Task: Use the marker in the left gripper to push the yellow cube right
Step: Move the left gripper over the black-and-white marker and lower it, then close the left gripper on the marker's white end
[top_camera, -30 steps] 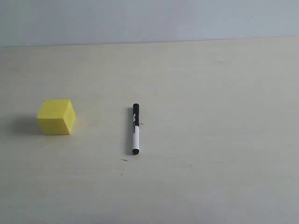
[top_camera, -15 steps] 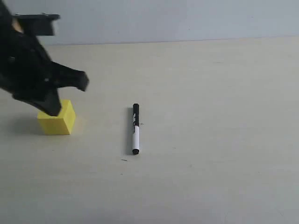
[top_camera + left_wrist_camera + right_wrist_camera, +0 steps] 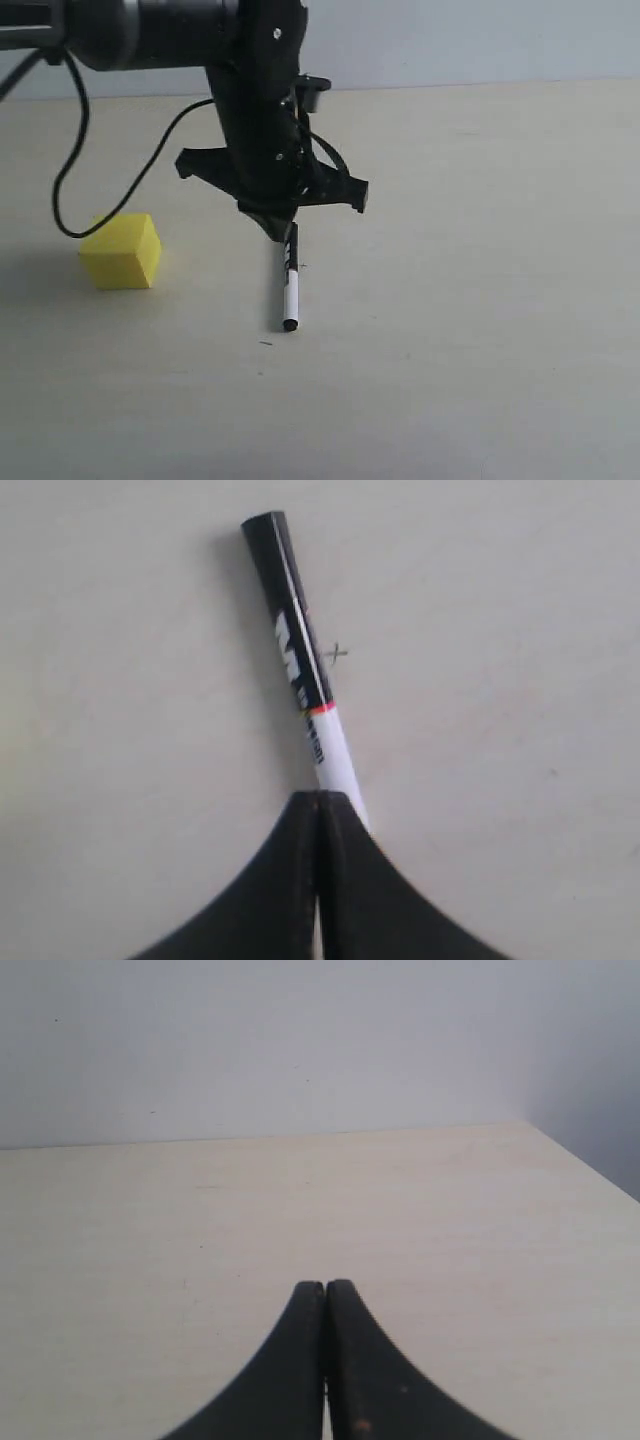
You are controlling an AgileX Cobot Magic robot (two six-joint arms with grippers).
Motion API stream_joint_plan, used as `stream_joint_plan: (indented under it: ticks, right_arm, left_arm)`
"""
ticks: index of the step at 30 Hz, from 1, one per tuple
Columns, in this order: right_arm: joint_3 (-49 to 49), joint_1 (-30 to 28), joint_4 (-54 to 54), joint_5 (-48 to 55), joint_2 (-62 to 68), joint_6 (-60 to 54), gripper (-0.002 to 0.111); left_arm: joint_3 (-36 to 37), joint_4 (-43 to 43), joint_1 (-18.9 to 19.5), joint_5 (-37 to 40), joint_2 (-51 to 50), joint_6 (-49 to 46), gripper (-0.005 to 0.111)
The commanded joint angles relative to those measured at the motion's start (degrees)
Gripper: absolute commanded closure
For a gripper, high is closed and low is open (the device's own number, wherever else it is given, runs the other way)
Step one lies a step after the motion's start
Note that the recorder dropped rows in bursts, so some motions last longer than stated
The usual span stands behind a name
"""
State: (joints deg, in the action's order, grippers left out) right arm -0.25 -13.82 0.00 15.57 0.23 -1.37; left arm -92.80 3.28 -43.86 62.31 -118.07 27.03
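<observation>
Yellow cube (image 3: 121,252): toward the worktop's (image 3: 480,300) left edge, well apart from the marker.
Marker (image 3: 290,297): flat at mid-worktop, lying from far edge toward near edge, not pinched.
Left gripper (image 3: 279,229): jaws pressed together, tips just over the marker.
Right gripper (image 3: 325,1286): jaws pressed together, holding nothing.
Risk: likely to knock or roll the marker aside if lowered without spreading first.
</observation>
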Motion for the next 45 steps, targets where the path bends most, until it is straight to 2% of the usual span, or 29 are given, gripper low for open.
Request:
stream_joint_plan:
  ticks: [1,3,5,10,14,32,45]
  right_arm:
    - [0.25,-0.29,0.0,-0.32,-0.23,-0.3,0.108]
    - [0.25,-0.29,0.0,-0.32,-0.23,-0.3,0.108]
    - [0.25,-0.29,0.0,-0.32,-0.23,-0.3,0.108]
    - [0.25,-0.29,0.0,-0.32,-0.23,-0.3,0.108]
    - [0.25,-0.29,0.0,-0.32,-0.23,-0.3,0.108]
    - [0.25,-0.29,0.0,-0.32,-0.23,-0.3,0.108]
    - [0.25,-0.29,0.0,-0.32,-0.23,-0.3,0.108]
  left_arm:
    - [-3.68,0.23,-0.21,-1.12,-5.12,0.43,0.107]
    - [-4.35,0.23,-0.21,-1.67,-6.67,0.31,0.106]
    - [-4.65,0.35,-0.21,-2.02,-7.66,0.18,0.1]
    - [-4.65,0.47,-0.21,-2.17,-8.79,0.18,0.07]
    - [-4.65,0.47,-0.21,-2.28,-9.05,1.73,0.055]
    - [-2.99,0.36,-0.21,1.43,-10.57,5.4,0.054]
    - [2.16,0.38,-0.21,-5.07,-10.57,5.4,0.054]
